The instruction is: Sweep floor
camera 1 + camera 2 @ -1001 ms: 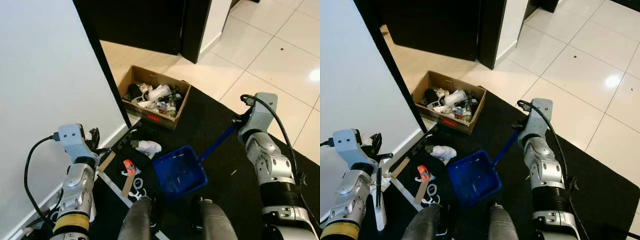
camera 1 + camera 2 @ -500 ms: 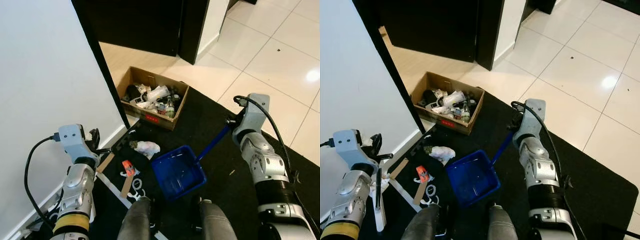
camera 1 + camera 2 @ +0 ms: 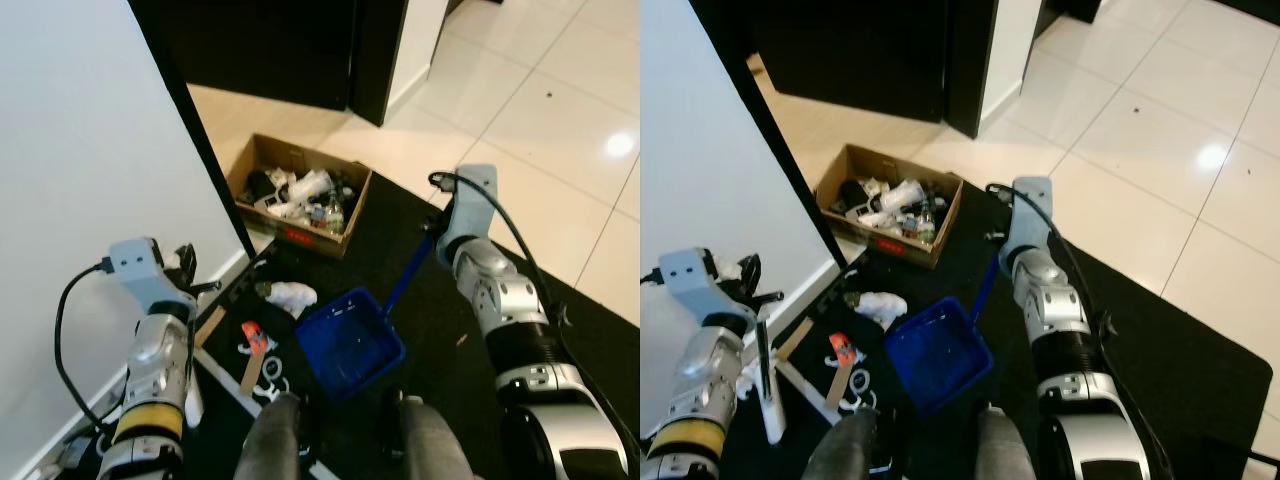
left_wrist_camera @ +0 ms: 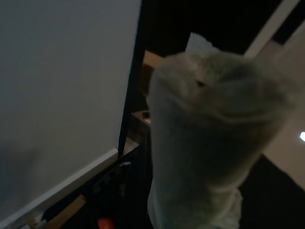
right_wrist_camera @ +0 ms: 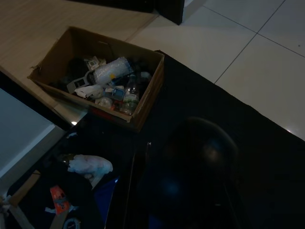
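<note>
**Ana:** Left eye view first: where is the sweeping gear?

**Ben:** The blue plastic dustpan with a long blue handle [image 3: 352, 342] sits on the black floor mat [image 3: 440, 330], just ahead of the robot's knees. Its handle runs up and away to the right claw [image 3: 437, 228], which is at the handle's top end. That claw's fingers are hidden behind the silver wrist, so I cannot tell whether they are clamped on the handle.

**Ana:** And the left claw?

**Ben:** The left claw [image 3: 750, 275] is raised beside the white wall [image 3: 90, 150], and a slim white-and-black broom stick [image 3: 765, 375] hangs down from it toward the mat. Its black fingers sit close together around the stick's top, so it looks to be gripping it. In the left wrist view a pale blurred shape [image 4: 209, 133] covers the middle and I cannot tell what it is.

**Ana:** What litter is near the pan?

**Ben:** A crumpled white wad of paper [image 3: 291, 294] lies just to the robot's left of the pan. Nearer the robot are a small orange wrapper [image 3: 254, 334], a flat wooden stick [image 3: 252, 371] and some white ring-shaped scraps [image 3: 272, 368].

**Ana:** Further out?

**Ben:** An open brown cardboard box full of rubbish [image 3: 297, 195] stands at the mat's far edge, partly on the pale wooden floor [image 3: 240, 110]. Glossy cream floor tiles [image 3: 560, 120] lie beyond the mat on the right.
</note>
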Motion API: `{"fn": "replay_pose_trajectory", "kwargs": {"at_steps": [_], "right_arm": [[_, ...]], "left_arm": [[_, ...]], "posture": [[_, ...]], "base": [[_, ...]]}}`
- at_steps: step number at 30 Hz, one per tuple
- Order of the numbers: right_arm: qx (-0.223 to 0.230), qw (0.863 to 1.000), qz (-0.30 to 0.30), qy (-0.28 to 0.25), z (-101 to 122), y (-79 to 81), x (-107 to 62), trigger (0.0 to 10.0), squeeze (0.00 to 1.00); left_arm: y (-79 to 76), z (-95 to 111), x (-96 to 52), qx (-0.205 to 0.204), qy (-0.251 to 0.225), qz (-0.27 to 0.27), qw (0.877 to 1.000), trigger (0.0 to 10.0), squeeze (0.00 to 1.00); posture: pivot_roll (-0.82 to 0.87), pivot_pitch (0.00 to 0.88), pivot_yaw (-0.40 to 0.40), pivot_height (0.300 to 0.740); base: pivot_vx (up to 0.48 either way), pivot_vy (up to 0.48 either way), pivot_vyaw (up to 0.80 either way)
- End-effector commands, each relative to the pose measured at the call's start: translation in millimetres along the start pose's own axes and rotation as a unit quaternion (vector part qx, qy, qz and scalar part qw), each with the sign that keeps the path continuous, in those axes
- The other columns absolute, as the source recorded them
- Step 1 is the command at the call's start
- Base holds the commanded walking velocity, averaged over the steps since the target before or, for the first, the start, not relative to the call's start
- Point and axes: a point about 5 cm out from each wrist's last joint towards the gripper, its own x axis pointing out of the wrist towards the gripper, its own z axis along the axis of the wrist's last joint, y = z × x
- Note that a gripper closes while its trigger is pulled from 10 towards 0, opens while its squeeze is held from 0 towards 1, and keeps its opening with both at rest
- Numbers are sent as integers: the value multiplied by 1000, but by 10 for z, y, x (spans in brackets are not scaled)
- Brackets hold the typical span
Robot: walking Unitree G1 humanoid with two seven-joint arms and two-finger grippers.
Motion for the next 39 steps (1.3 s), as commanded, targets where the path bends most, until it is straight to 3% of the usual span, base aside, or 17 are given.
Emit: {"fn": "replay_pose_trajectory", "kwargs": {"at_steps": [1, 6, 10, 12, 13, 14, 15, 16, 19, 25, 29, 30, 31, 34, 35, 36, 39], "right_arm": [[9, 999, 16, 40, -210, 83, 0, 10000, 0], [18, 998, 17, 54, -283, 147, 14, 10000, 0], [25, 998, 20, 52, -257, 187, 28, 10000, 0], [37, 998, 22, 42, -207, 203, 35, 10000, 0], [37, 998, 22, 42, -207, 203, 35, 10000, 0], [43, 998, 24, 36, -176, 205, 35, 10000, 0], [43, 998, 24, 36, -176, 205, 35, 10000, 0], [43, 998, 24, 35, -169, 204, 34, 10000, 0], [43, 998, 24, 35, -172, 198, 32, 10000, 0], [45, 998, 17, 35, -177, 148, 28, 10000, 0], [44, 998, 17, 34, -176, 145, 28, 10000, 0], [42, 998, 16, 34, -173, 146, 28, 10000, 0], [42, 998, 16, 33, -172, 149, 29, 10000, 0], [41, 998, 16, 33, -170, 151, 29, 10000, 0], [41, 998, 17, 33, -168, 152, 29, 10000, 0], [40, 999, 17, 32, -163, 152, 29, 10000, 0], [40, 999, 16, 32, -161, 148, 29, 10000, 0]], "left_arm": [[154, 38, -44, 1, -5, 21, 1000, 10000, 0], [183, -61, -123, 6, 23, 4, 1000, 10000, 0], [275, -151, -197, -14, 35, 23, 999, 10000, 0], [329, -205, -242, -77, 33, 38, 996, 10000, 0], [329, -205, -242, -77, 33, 38, 996, 10000, 0], [282, -258, -267, -146, 33, 21, 988, 10000, 0], [282, -258, -267, -146, 33, 21, 988, 10000, 0], [215, -302, -279, -193, 33, 9, 981, 10000, 0], [158, -336, -283, -223, 29, 9, 974, 10000, 0], [-149, -383, -237, -309, 19, 0, 951, 10000, 0], [-274, -392, -225, -323, 22, -14, 946, 10000, 0], [-497, -381, -214, -336, 28, -48, 940, 10000, 0], [-609, -369, -203, -345, 28, -63, 936, 10000, 0], [-684, -359, -192, -353, 28, -71, 932, 10000, 0], [-758, -351, -178, -361, 29, -80, 929, 10000, 0], [-966, -310, -149, -378, 31, -108, 919, 10000, 0], [-1095, -278, -130, -387, 31, -125, 913, 10000, 0]], "posture": [[22, 221, 21, 740], [29, 223, 20, 740], [21, 225, 19, 740], [21, 225, 16, 740], [21, 225, 16, 740], [14, 228, 9, 740], [14, 228, 9, 740], [9, 229, 8, 740], [7, 229, 8, 740], [1, 233, 10, 740], [1, 235, 11, 740], [2, 235, 8, 740], [2, 236, 8, 740], [1, 236, 7, 740], [0, 236, 6, 740], [-4, 236, 6, 740], [-6, 236, 6, 740]], "base": [[0, 0, 0], [0, 0, 0], [0, 0, 0], [0, 0, 0], [0, 0, 0], [0, 0, 0], [0, 0, 0], [0, 0, 0], [0, 0, 0], [0, 0, 0], [0, 0, 0], [0, 0, 0], [0, 0, 0], [0, 0, 0], [0, 0, 0], [0, 0, 0], [0, 0, 0]]}}
